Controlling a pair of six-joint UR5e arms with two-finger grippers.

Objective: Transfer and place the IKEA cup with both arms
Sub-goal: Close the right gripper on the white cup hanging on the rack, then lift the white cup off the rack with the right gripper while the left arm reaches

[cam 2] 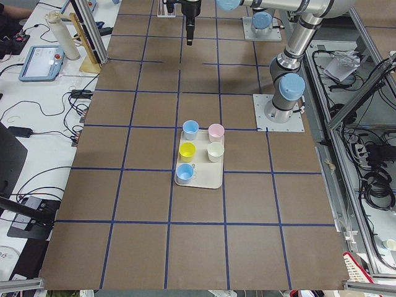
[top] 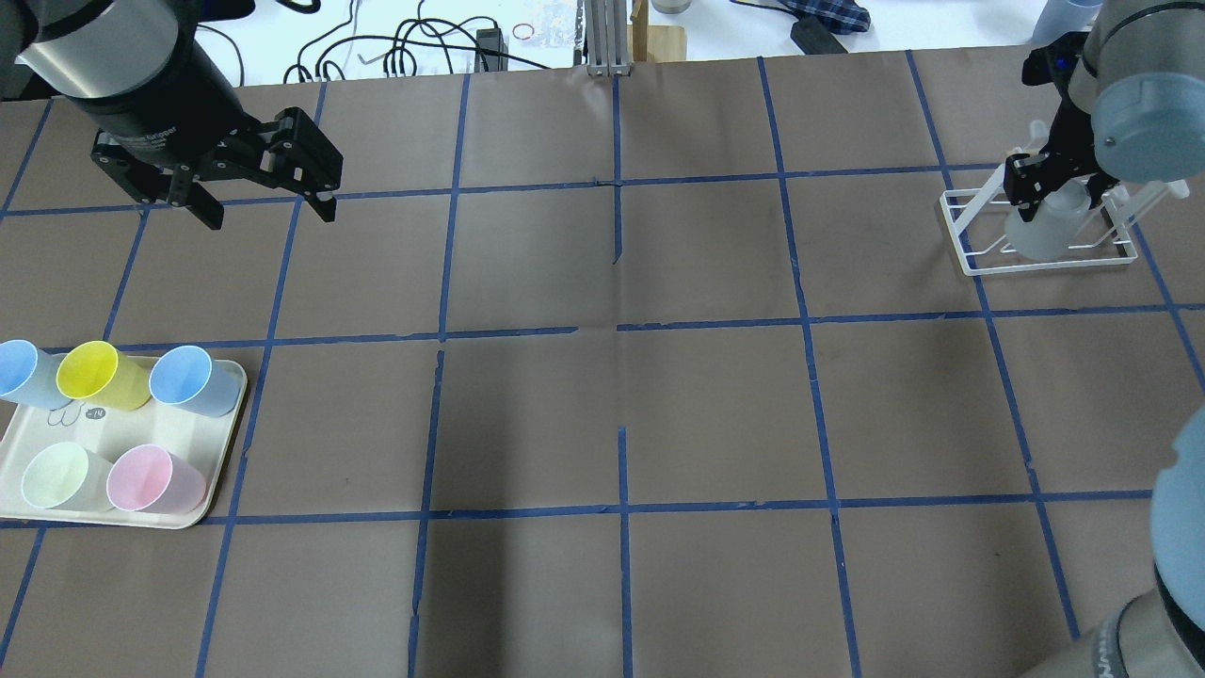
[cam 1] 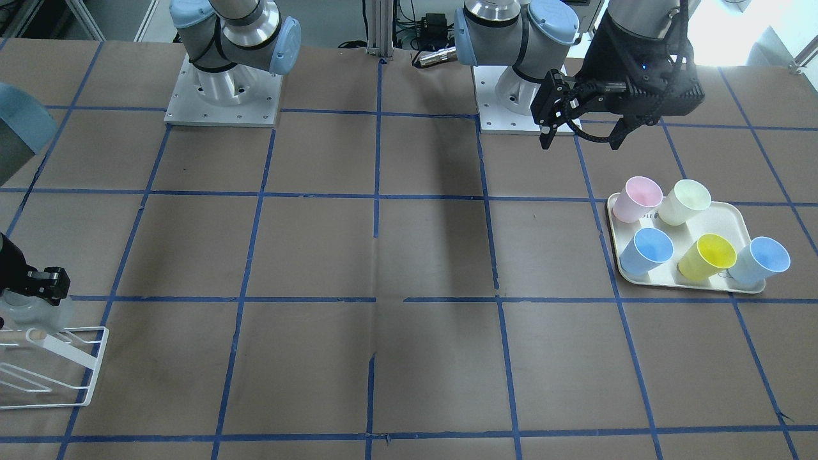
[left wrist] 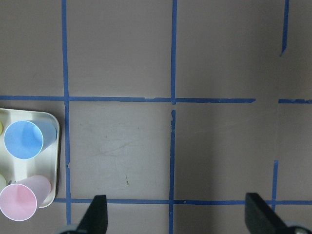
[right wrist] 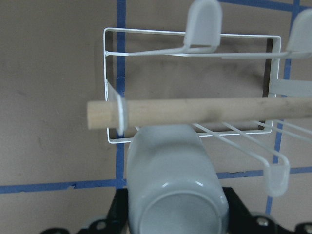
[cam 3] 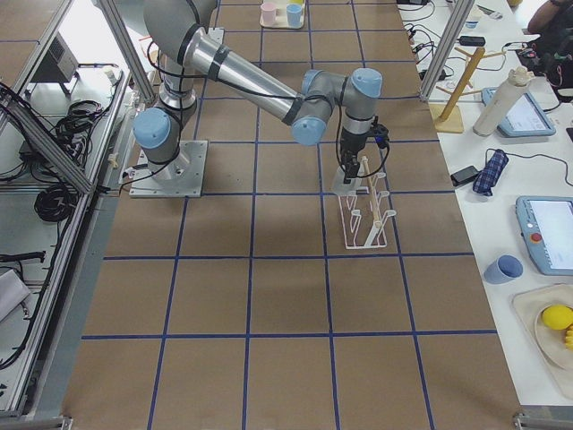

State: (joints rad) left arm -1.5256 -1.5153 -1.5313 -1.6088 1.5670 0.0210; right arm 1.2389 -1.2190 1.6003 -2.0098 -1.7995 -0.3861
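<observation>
At the table's left end, a cream tray [top: 224, 450] carries five coloured cups [top: 104, 375], and beyond it the left gripper [top: 270, 218] hangs above the brown paper with its fingers spread wide and nothing between them. Far across at the right end, the right gripper [top: 1052, 185] is clamped on the IKEA cup [top: 1043, 231], which is turned mouth-down inside the white wire rack [top: 970, 256], just beside the rack's wooden dowel [right wrist: 195, 112].

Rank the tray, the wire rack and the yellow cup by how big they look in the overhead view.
Tray, largest; wire rack, next, though it sits farther from the camera; yellow cup, smallest.
</observation>
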